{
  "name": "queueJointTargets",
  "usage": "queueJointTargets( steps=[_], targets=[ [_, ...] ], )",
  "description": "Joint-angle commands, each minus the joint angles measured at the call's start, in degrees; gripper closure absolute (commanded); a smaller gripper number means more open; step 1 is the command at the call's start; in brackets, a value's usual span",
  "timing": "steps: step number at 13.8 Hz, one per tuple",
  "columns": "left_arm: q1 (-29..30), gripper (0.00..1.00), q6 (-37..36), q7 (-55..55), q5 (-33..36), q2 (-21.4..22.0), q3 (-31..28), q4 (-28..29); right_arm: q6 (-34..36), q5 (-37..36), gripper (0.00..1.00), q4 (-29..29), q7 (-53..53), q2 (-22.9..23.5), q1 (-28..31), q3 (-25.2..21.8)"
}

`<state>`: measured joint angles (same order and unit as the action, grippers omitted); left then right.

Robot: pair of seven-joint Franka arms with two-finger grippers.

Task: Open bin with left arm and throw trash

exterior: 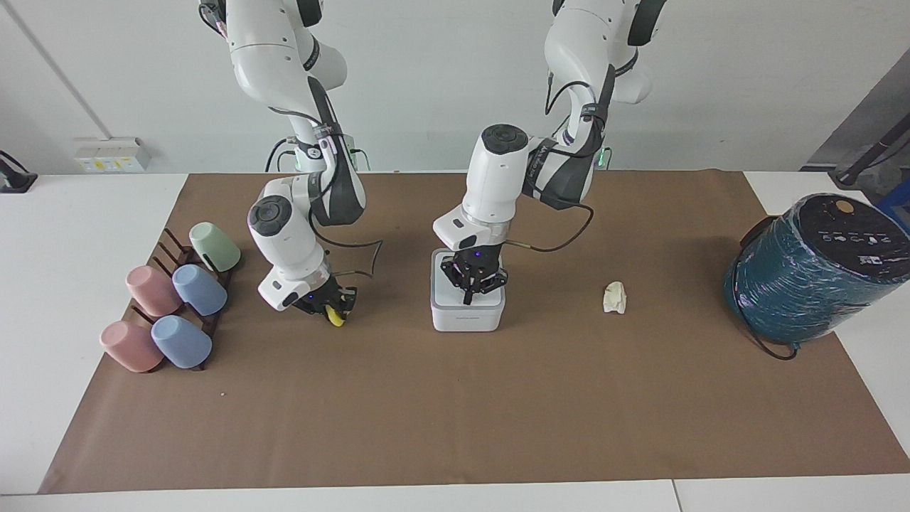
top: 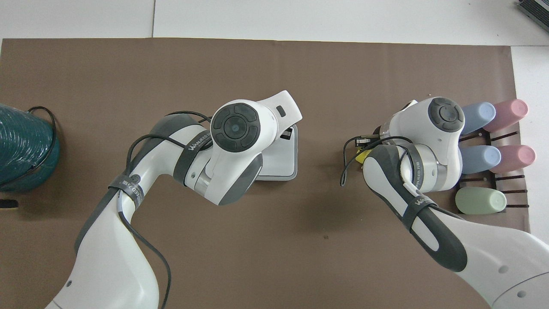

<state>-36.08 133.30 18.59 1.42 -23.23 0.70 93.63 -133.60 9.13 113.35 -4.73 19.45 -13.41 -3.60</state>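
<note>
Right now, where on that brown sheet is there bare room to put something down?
The wide strip of brown paper farther from the robots than the bin is bare. So is the patch between paper wad and teal cylinder. It is crowded around the cup rack.

— Seen at mid-mat? Only part of the white bin (top: 285,159), lid down, grey rim showing, mostly hidden under the left arm's wrist (top: 240,128).

— And toward the right arm's end?

— A sliver of yellow scrap (top: 361,157), tucked under the right arm's wrist (top: 429,128). Cannot tell from above whether gripped.

— Just beside that?

— A dark rack (top: 493,182) carrying five cups on their sides: two blue, two pink, one green (top: 480,201).

— Anything else on the desk (top: 300,17)?

— Brown mat (top: 257,68) spread across it; teal wrapped cylinder (top: 23,150) at the left arm's end, black cable looped around it.
</note>
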Motion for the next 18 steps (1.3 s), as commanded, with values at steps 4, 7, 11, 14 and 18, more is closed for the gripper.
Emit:
queueJointTargets(
  steps=[4, 7, 11, 14, 18],
  targets=[
    [-1.45, 1.00, -3.38, 0.48, 1.74, 0.91, -1.14, 3.06, 12.10, 1.68, 1.00, -7.69, -1.60, -1.95, 0.58, -0.44],
    [-0.84, 1.00, -9.97, 0.40, 1.74, 5.98, -1.05, 2.26, 17.40, 1.68, 1.00, -10.17, -1.60, -6.78, 1.36, -0.97],
    [-0.57, 1.00, -22.88, 0.40, 1.74, 12.58, -1.40, 2.96, 21.62, 1.86, 1.00, -10.17, -1.68, -13.63, 3.30, -0.79],
    [1.27, 1.00, -31.50, 0.31, 1.74, 15.57, -1.49, 3.22, 25.31, 1.94, 1.00, -10.17, -1.68, -16.98, 3.39, -0.79],
    [6.10, 1.00, -32.15, 0.31, 1.74, 17.87, -1.49, 6.03, 23.93, 11.96, 1.00, -10.17, -11.75, -17.87, 0.33, 0.08]
  ],
)
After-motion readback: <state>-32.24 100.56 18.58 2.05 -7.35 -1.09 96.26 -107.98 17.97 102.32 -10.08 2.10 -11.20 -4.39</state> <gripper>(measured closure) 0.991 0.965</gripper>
